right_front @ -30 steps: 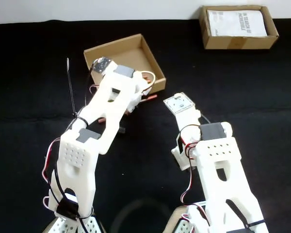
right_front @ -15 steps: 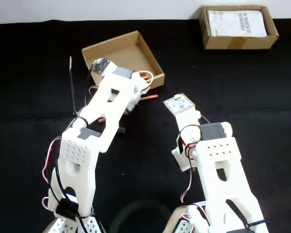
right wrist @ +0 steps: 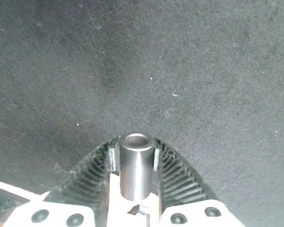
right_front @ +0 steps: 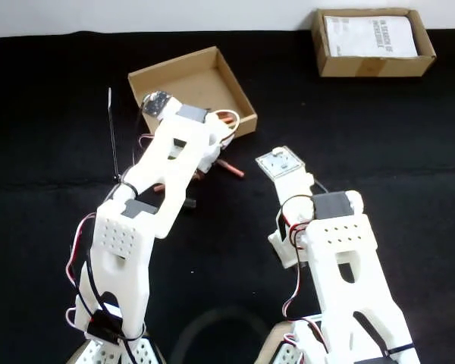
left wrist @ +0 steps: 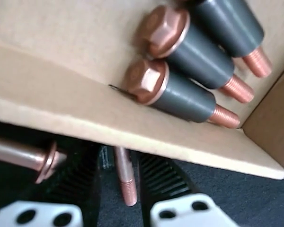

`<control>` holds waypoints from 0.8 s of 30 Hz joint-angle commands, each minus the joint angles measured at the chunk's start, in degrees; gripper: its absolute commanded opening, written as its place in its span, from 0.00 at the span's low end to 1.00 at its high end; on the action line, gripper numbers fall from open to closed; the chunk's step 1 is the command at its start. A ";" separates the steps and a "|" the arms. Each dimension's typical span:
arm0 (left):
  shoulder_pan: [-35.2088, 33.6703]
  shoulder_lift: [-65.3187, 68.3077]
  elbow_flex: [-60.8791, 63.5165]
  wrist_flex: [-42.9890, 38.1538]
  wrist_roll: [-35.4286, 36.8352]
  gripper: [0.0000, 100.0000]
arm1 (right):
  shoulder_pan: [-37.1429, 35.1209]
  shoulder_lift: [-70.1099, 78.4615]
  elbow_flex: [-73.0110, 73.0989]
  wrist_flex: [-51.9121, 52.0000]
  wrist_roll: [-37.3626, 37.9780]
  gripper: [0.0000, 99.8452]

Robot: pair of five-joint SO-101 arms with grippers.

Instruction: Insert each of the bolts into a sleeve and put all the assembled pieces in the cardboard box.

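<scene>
Plainly, right claw [right wrist: 134,147] clamps a sleeve [right wrist: 135,176]; left claw [left wrist: 120,155]: cannot tell

Coppery metal bolts [left wrist: 154,82], matt grey sleeve [right wrist: 136,166], plain cardboard box [left wrist: 75,101]

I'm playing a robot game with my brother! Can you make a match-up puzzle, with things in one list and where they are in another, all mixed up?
Things:
1. grey sleeve
2. assembled pieces
3. white paper

Places:
A. in the far box
B. in the right hand
C. in the cardboard box by the left arm

Pairs: 1-B, 2-C, 3-A
</scene>
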 commanded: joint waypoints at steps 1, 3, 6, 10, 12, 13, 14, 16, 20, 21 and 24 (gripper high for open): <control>-0.75 -0.31 -1.27 -0.62 -3.34 0.01 | 0.48 -0.57 -0.75 1.19 0.62 0.01; 0.57 -0.48 -1.27 -0.26 -6.24 0.01 | 0.57 -0.57 -0.75 1.19 0.53 0.01; 3.03 -0.75 -1.45 1.49 -11.69 0.01 | 0.57 -0.57 -0.84 0.22 0.26 0.01; 6.20 -3.21 -1.36 3.08 -22.24 0.01 | 0.48 -1.89 -2.24 -4.88 -0.79 0.01; 7.34 -5.05 -1.36 4.13 -26.20 0.01 | 0.31 -4.62 -4.53 -7.34 -3.87 0.01; 7.52 -6.02 -1.27 5.01 -27.96 0.01 | 0.31 -6.02 -5.49 -8.84 -5.10 0.01; 7.52 -7.08 -1.27 5.89 -29.71 0.01 | 0.31 -7.52 -6.20 -10.51 -5.98 0.01; 7.08 -9.01 -1.10 7.65 -32.97 0.01 | 0.31 -10.51 -6.37 -13.14 -6.59 0.01; 6.11 -13.93 -1.27 12.84 -39.56 0.01 | 0.31 -17.01 -3.21 -16.13 -6.59 0.01; 6.11 -15.60 -1.27 14.51 -40.88 0.01 | 0.31 -18.86 -2.15 -16.48 -6.68 0.01; 6.46 -22.11 -1.27 19.52 -44.04 0.01 | 0.22 -25.63 1.63 -17.63 -6.68 0.01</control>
